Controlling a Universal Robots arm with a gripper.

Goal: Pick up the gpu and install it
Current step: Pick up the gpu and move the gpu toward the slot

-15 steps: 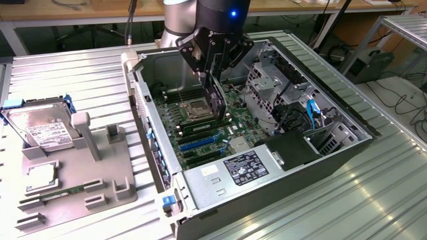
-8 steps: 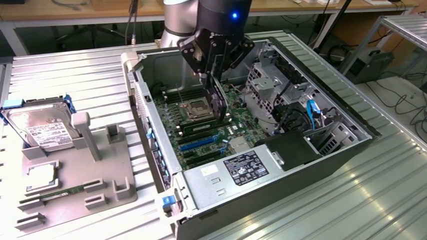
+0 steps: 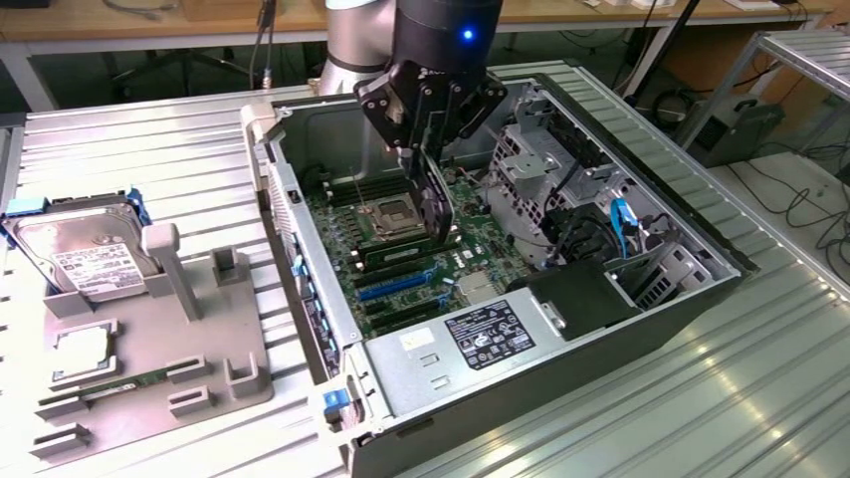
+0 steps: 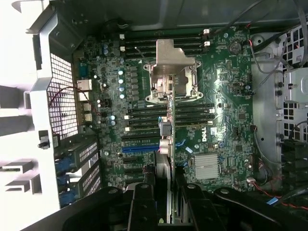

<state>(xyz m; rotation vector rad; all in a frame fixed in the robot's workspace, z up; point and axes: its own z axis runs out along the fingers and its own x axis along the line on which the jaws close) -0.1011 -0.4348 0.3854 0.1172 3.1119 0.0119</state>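
Ribbed metal tabletop (image 3: 159,149) carries your one open computer case (image 3: 691,299). You have one gpu (image 3: 440,204), a thin black card seen edge-on and upright. It is clamped in the gripper (image 3: 428,149) over the motherboard (image 3: 398,274), just beside the processor socket (image 3: 394,214). In the exterior view, at nine o'clock from the case, one grey fixture (image 3: 213,368) bears one hard drive (image 3: 80,254) and one memory stick (image 3: 126,383).

arm (image 3: 356,40): one, grey, coming down from the top of the exterior view. wrist (image 3: 452,25): black, upright, small blue light lit. gripper (image 3: 428,149): black, two fingers, pointing straight down. fingers (image 4: 143,206): clamped on both faces of the thin gpu (image 3: 441,204), which hangs on edge below them.
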